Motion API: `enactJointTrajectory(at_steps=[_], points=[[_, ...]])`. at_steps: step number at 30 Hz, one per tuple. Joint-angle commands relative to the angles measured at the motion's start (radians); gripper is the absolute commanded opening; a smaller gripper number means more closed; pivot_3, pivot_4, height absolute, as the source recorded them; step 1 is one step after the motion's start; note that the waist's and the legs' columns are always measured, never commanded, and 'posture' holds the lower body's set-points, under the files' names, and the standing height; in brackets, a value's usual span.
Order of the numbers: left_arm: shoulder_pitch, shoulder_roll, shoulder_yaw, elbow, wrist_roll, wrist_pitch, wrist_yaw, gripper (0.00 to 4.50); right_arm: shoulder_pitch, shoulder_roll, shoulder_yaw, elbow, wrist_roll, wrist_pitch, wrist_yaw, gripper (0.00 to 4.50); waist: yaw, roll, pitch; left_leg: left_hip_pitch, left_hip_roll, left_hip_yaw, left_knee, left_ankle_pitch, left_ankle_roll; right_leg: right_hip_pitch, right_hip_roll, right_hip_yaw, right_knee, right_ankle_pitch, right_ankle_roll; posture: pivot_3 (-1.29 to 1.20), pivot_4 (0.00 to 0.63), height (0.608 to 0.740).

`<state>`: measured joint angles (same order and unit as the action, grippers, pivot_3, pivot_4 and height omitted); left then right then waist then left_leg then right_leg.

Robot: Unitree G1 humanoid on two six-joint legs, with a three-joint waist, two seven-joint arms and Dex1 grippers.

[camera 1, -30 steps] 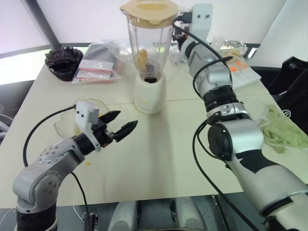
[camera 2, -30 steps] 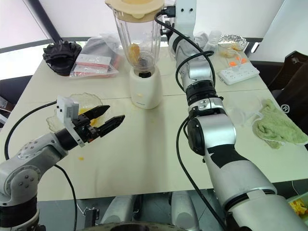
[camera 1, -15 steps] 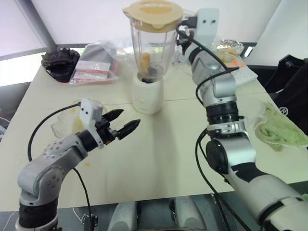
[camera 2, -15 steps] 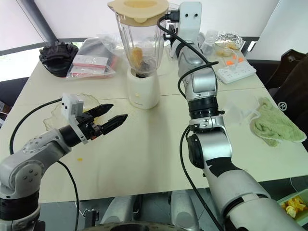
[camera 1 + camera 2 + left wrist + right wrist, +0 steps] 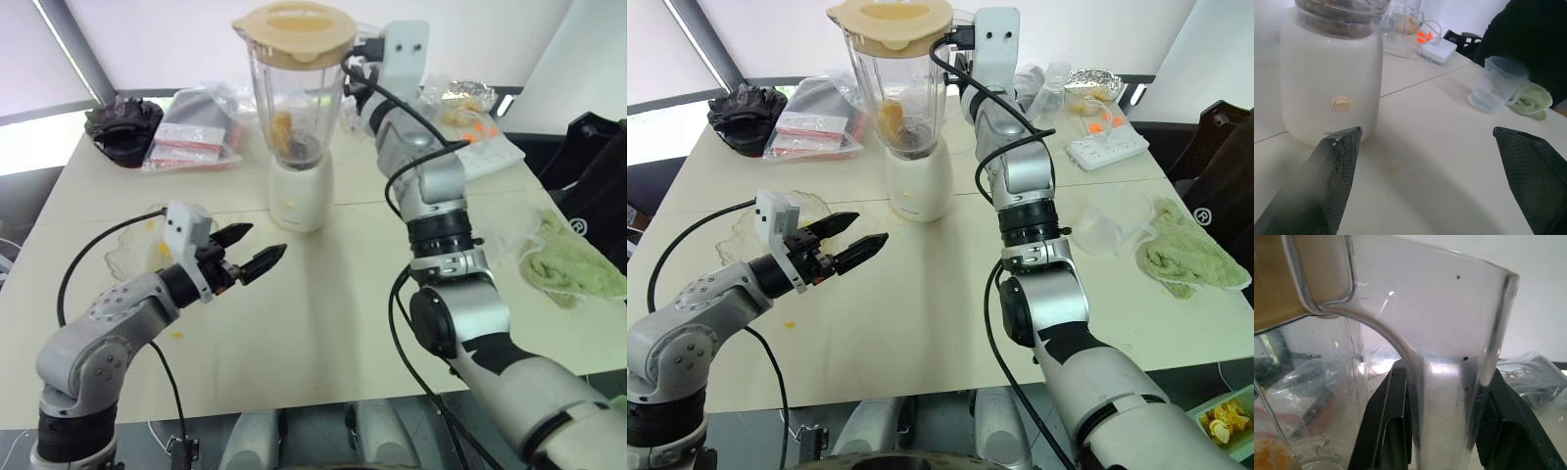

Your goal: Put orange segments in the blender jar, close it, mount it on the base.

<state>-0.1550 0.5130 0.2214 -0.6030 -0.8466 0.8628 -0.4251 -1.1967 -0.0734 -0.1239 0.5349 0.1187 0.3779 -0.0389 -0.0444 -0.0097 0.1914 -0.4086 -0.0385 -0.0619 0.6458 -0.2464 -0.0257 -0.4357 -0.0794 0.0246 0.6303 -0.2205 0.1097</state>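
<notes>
The blender jar (image 5: 892,83) is being seated on the base (image 5: 918,181); its handle (image 5: 1449,396) is clasped by the right tool (image 5: 1442,426), best released gently. The left tool (image 5: 847,240) is spread, empty.

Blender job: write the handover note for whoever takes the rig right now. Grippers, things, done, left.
Right gripper: jaws shut on the blender jar's handle.
Left gripper: jaws open, empty, above the table, in front of the base.
Blender jar: upright on the base, cream lid on top, orange segments inside.
Done: segments in, jar closed.
Left: get the jar properly seated, then release the handle and pull the right arm clear. A few orange bits lie in the clear dish; probably leftovers.
</notes>
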Motion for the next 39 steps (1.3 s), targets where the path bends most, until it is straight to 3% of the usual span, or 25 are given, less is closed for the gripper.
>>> enactJointTrajectory(at_steps=[1,9,39], points=[[0.007,0.009,0.018,-0.045,-0.022,-0.016,0.01,4.46,-0.056,-0.02,-0.005,0.034,-0.012,-0.073,0.004,0.99,0.0,0.0,0.0,0.0,0.0,0.0,0.0,0.0,0.0,0.0,0.0,0.0,0.0,0.0,0.0,0.0,0.15,0.74],[0.007,0.011,0.008,-0.049,-0.032,-0.014,0.023,4.46,-0.068,-0.037,-0.006,0.097,-0.015,-0.117,0.006,0.99,0.0,0.0,0.0,0.0,0.0,0.0,0.0,0.0,0.0,0.001,0.0,0.0,0.0,0.0,0.0,0.0,0.15,0.74],[-0.02,0.015,-0.013,-0.026,-0.027,-0.015,0.016,4.46,0.046,-0.02,0.029,-0.008,-0.017,-0.017,0.045,0.99,0.001,0.0,0.0,0.001,0.0,0.0,0.0,0.0,0.0,0.001,0.0,0.0,0.0,0.0,0.0,0.0,0.15,0.74]])
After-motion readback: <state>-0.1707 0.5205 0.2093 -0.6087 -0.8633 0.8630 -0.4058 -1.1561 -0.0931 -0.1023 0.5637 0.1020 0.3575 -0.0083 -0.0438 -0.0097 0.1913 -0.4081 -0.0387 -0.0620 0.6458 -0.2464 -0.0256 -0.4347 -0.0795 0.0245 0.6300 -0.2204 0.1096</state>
